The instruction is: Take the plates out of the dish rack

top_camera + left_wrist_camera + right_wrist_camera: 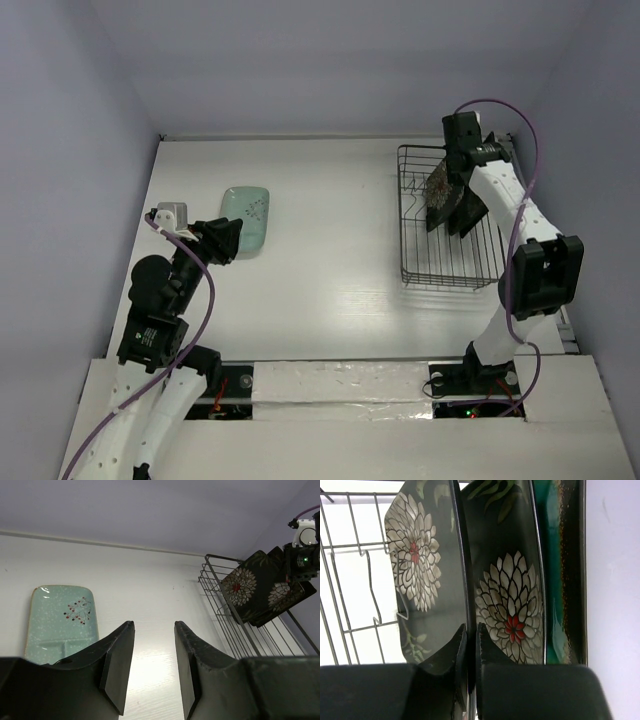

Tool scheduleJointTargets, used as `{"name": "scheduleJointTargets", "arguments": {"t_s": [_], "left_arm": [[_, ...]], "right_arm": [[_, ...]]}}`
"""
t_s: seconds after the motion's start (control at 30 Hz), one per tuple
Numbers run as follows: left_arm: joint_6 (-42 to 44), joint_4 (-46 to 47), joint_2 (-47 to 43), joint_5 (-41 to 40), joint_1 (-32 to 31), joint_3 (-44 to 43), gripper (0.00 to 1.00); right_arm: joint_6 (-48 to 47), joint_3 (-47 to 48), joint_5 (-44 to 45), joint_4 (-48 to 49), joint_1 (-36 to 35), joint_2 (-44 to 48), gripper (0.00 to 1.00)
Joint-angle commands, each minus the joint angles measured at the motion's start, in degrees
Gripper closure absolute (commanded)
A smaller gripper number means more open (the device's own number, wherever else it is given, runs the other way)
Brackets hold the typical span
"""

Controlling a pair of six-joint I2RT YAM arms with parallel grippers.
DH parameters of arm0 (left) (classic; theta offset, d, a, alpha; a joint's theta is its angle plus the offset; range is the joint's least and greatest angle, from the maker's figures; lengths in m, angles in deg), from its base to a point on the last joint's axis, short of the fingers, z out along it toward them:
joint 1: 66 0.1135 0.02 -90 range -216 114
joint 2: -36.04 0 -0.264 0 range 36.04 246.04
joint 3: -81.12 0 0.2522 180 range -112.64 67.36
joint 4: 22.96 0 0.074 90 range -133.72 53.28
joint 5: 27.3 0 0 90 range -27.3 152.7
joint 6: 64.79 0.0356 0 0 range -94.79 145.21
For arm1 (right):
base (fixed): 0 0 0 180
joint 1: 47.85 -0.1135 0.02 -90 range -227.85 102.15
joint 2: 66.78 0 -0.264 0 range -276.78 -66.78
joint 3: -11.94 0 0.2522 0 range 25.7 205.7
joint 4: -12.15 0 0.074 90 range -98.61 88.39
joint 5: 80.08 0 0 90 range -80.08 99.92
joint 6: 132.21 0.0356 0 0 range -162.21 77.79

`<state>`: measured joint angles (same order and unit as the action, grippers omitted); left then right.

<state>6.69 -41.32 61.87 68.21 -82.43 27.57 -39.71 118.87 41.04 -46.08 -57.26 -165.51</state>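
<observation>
At the rack, 2 o'clock: the dish rack (440,262) sits far right on the table (330,250); the plates in it stand on edge between the prongs, leaning.
right gripper (471,628): down in the rack, fingers nearly pressed together, pinching the upper rim of the black floral plate (415,555).
neighbours: what looks like a second floral plate (510,610) sits right against it at 3 o'clock in the wrist view; the teal-centred plate (555,580) is outermost, further toward 3 o'clock.
left gripper (154,625): fingers spread, holding nothing, low over the table near 9 o'clock.
mint plate (246,220): flat on the table at 10 o'clock, just beside the left gripper, out of the rack.
step: reads as lift-out of the black floral plate.
grip: the bite is on the rim only. The glaze is probably slick, so the plate will tend to swing; a deeper bite would help if it tilts.
lift path: pull along the plate's own lean until its bottom edge tops the prongs and the rack rim, then move toward 9 o'clock.
risk: dragging the neighbour up with it, or hooking a wire and tipping the rack.
set-down: bare table between rack and mint plate; lower it flat, no drop.
</observation>
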Motion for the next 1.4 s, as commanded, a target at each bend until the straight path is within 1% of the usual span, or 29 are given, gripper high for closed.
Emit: {"name": "scheduleJointTargets", "arguments": {"t_s": [0.0, 0.07, 0.23, 0.43, 0.53, 0.63, 0.73, 0.77, 0.8, 0.83, 0.87, 0.93, 0.97, 1.1, 1.27, 1.37], "left_arm": [[0.4, 1.8, 0.1, 0.6, -0.3, -2.0, 0.65], [0.4, 1.8, 0.2, 0.6, -0.3, -2.0, 0.65], [0.3, 1.9, 0.5, 0.6, -0.3, -2.0, 0.64], [0.3, 1.9, 0.5, 0.5, -0.3, -2.0, 0.64], [0.3, 1.9, 0.5, 0.5, -0.3, -2.0, 0.63], [0.3, 1.9, 0.3, 0.3, -0.3, -2.0, 0.63], [0.3, 1.8, 0.5, 0.2, -0.3, -2.0, 0.63], [0.3, 1.8, 0.5, 0.3, -0.3, -2.0, 0.63], [0.3, 1.9, 0.5, 0.3, -0.3, -2.0, 0.63], [0.3, 1.9, 0.5, 0.3, -0.3, -2.0, 0.63], [0.3, 2.0, 0.4, 0.2, -0.3, -2.0, 0.63], [0.3, 1.8, 0.3, 0.1, -0.3, -2.0, 0.63], [0.4, 1.8, 0.2, 0.1, -0.3, -2.0, 0.63], [0.3, 1.7, 0.2, 0.0, -0.3, -2.0, 0.63], [0.3, 1.6, 0.2, -0.2, 0.3, -2.0, 0.63], [0.3, 1.7, 0.2, -0.1, 0.3, -1.9, 0.63]], "right_arm": [[1.5, 5.9, 3.3, 1.0, 0.4, 2.8, 1.0], [1.3, 6.9, 4.0, 0.8, 0.4, 3.9, 1.0], [0.9, 8.6, 5.0, 1.5, -0.2, 10.1, 1.0], [1.8, 8.9, 2.5, 2.9, -1.3, 17.2, 1.0], [1.6, 7.7, 0.6, 4.4, -1.3, 17.8, 1.0], [3.6, 6.9, 2.2, 3.3, -1.9, 17.9, 1.0], [6.0, 3.3, -2.8, 8.1, -3.1, 22.5, 1.0], [7.1, 2.0, -9.0, 11.5, -3.8, 23.8, 1.0], [9.3, 0.4, -12.3, 13.6, -4.3, 26.2, 1.0], [10.4, -3.4, -15.0, 15.6, -6.0, 26.9, 1.0], [11.2, -5.3, -19.8, 19.4, -6.9, 27.4, 1.0], [14.4, -8.7, -23.4, 22.6, -9.3, 26.4, 1.0], [15.3, -11.8, -26.2, 25.8, -12.0, 25.6, 1.0], [21.8, -18.2, -30.0, 34.1, -17.7, 21.3, 1.0], [27.5, -24.7, -30.7, 43.7, -20.8, 16.1, 1.0], [31.0, -28.9, -33.0, 49.5, -22.4, 13.1, 1.0]]}}
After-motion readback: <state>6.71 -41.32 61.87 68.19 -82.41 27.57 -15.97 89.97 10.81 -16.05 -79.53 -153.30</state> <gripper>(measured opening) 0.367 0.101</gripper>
